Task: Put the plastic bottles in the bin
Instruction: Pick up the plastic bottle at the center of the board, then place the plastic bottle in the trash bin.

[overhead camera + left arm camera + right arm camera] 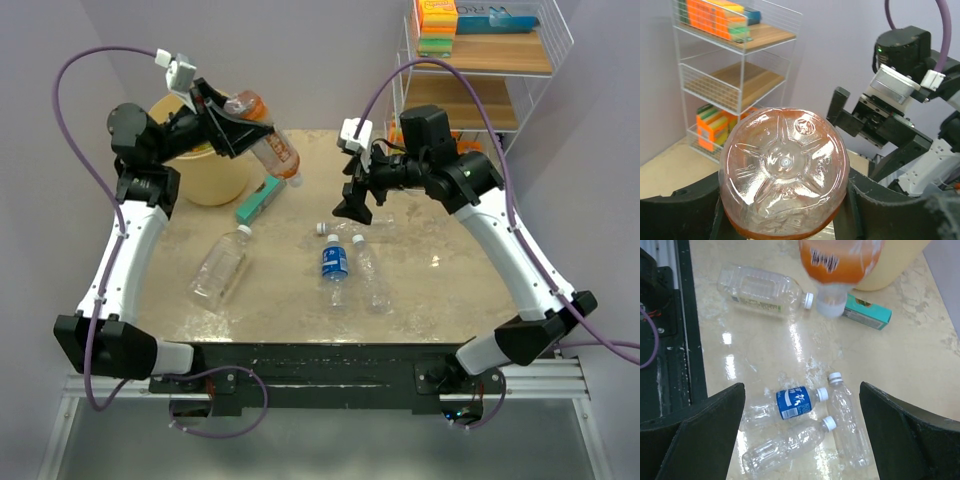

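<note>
Left claw (pixel 250 133) clamps the orange bottle (pixel 281 156), tilted cap-down beside the bin (pixel 207 181); right claw (pixel 356 207) hangs spread wide over the blue-labelled bottle (pixel 334 261) on the worktop (pixel 445 285).

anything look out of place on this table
The flat teal rectangular box lies beside the round pale yellow plastic bin, a thing on the table that is no bottle. The clear plastic bottles lie on their sides, caps on.
</note>
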`<state>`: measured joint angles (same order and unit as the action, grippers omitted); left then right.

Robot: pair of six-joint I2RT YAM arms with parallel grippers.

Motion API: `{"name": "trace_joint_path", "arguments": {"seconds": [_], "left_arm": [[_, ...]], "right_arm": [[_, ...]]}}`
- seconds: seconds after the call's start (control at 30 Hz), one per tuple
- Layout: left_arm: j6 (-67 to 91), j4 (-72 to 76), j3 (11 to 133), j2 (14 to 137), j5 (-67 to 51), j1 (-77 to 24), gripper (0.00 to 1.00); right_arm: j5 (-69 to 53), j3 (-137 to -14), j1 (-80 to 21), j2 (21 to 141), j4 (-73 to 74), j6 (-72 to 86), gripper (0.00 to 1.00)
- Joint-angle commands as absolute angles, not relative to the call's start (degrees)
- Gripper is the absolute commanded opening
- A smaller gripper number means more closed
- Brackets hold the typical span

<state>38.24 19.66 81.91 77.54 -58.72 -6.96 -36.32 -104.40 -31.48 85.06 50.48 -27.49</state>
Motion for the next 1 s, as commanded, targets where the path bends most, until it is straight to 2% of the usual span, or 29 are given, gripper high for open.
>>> {"name": "trace_joint_path", "arguments": {"seconds": [0.0,0.43,0.97], "left_arm": [[34.3,16.5,86.2,75.8,-56.3,-3.0,0.00],[21.7,7.1,95.3,81.3,-40.2,6.0,0.00],[14.2,9.0,98.2,89.1,-22.4,8.4,0.00]], "right_arm": [[-31.8,-102.3,-31.6,83.1,48.1,-28.5,0.99],[-26.4,-94.4,-30.5,79.8,44.7,-28.7,0.99],[-25.0,-87.0,-28.0,78.0,41.1,-28.4,0.99]]}}
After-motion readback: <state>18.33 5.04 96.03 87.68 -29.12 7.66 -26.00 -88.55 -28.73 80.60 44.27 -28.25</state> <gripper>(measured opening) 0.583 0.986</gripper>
